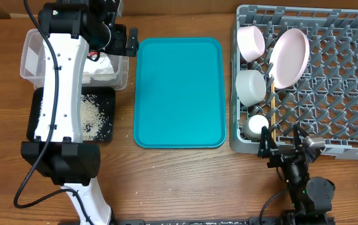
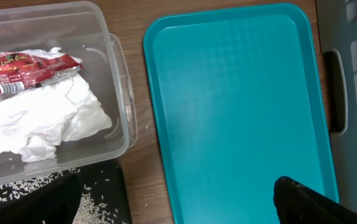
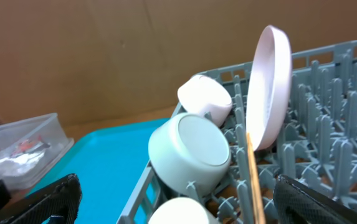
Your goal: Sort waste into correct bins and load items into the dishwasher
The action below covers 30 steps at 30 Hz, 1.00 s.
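The clear tub (image 1: pixel 32 53) holds the white napkin (image 2: pixel 41 121) and the red wrapper (image 2: pixel 25 67). Rice (image 1: pixel 91 112) lies in the black tray (image 1: pixel 107 112). The grey rack (image 1: pixel 353 94) holds the plate (image 1: pixel 290 57) on edge, two bowls (image 1: pixel 251 42) (image 1: pixel 251 87), the cup (image 1: pixel 256 125) and chopsticks (image 1: pixel 271 106). My left gripper (image 1: pixel 124 40) is open and empty above the tub's right edge; its fingers (image 2: pixel 175 205) span the gap between the tub and the teal tray. My right gripper (image 1: pixel 283 145) is open and empty at the rack's front edge, facing the bowls (image 3: pixel 190 152).
The flat teal tray (image 1: pixel 179 94) lies bare between the bins and the rack. A few rice grains lie on the table beside the black tray (image 2: pixel 106 202). My left arm covers much of the tub and the black tray in the overhead view.
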Available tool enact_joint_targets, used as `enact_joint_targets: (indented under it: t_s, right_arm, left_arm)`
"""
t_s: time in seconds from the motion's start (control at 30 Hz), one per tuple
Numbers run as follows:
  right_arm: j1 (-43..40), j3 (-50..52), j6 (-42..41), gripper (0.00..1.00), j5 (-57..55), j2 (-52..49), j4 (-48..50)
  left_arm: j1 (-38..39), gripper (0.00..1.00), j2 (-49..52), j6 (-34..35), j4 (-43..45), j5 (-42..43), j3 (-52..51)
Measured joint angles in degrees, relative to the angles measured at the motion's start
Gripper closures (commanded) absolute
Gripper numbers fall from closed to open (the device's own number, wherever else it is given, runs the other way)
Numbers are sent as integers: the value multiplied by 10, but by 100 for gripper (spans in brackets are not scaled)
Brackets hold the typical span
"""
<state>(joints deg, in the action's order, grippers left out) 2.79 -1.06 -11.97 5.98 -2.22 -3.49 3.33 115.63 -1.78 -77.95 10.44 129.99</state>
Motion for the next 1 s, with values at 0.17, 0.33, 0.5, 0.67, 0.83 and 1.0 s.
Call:
enact_joint_targets:
  t_s: [0.17, 0.33, 0.5, 0.67, 0.83, 1.0]
  right_arm:
    - [2, 0, 0, 0, 0, 14, -7]
    - [3, 0, 0, 0, 0, 14, -8]
    - [3, 0, 0, 0, 0, 14, -8]
    - [3, 0, 0, 0, 0, 14, -8]
    - [3, 0, 0, 0, 0, 14, -8]
    - [3, 0, 0, 0, 0, 14, -8]
  left_arm:
    - [0, 0, 0, 0, 0, 0, 0]
    - [0, 0, 0, 0, 0, 0, 0]
    - [0, 0, 0, 0, 0, 0, 0]
    - [0, 0, 0, 0, 0, 0, 0]
    - [0, 0, 0, 0, 0, 0, 0]
    - [0, 0, 0, 0, 0, 0, 0]
